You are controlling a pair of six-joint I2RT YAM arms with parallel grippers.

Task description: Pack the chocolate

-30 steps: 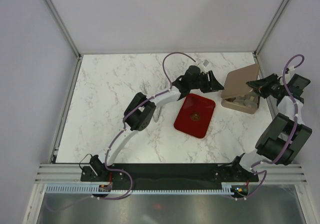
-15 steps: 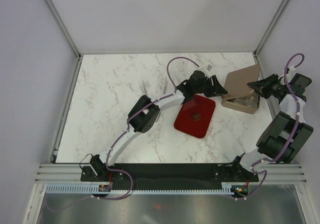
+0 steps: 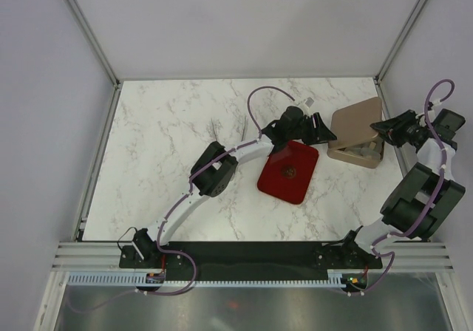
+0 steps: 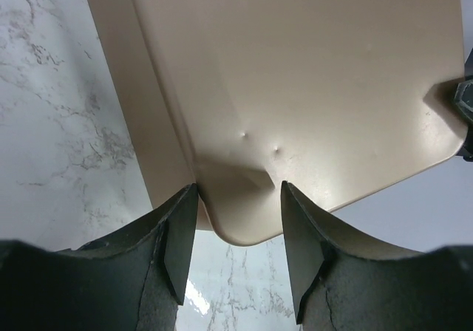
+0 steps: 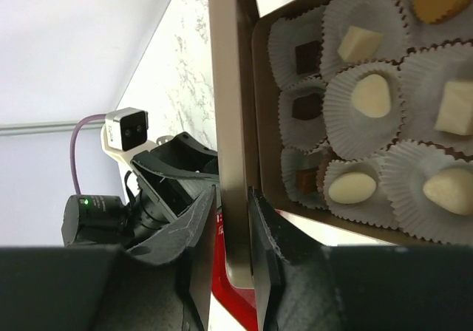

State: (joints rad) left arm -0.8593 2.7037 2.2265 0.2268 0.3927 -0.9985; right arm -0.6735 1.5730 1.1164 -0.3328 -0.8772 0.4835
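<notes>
The chocolate [image 5: 369, 94] lies in white paper cups inside a tan box [image 3: 372, 161] at the right: cream, tan and dark brown pieces. The box's tan lid [image 3: 357, 120] hangs tilted over it. My right gripper [image 5: 234, 198] is opening around the lid's edge [image 5: 225, 87] and shows at the lid's right side [image 3: 382, 128] in the top view. My left gripper [image 3: 329, 133] is open at the lid's left corner. In the left wrist view that corner [image 4: 240, 224] pokes between the spread fingers [image 4: 181, 250].
A red tray [image 3: 277, 183] lies left of the box, under the left arm, with a small dark mark [image 3: 288, 172] I cannot identify. Walls rise close behind and to the right of the box. The left arm's body stretches across the table's middle.
My left gripper has moved slightly right, beside the lid's left corner. The lid and my right gripper have shifted slightly right.
</notes>
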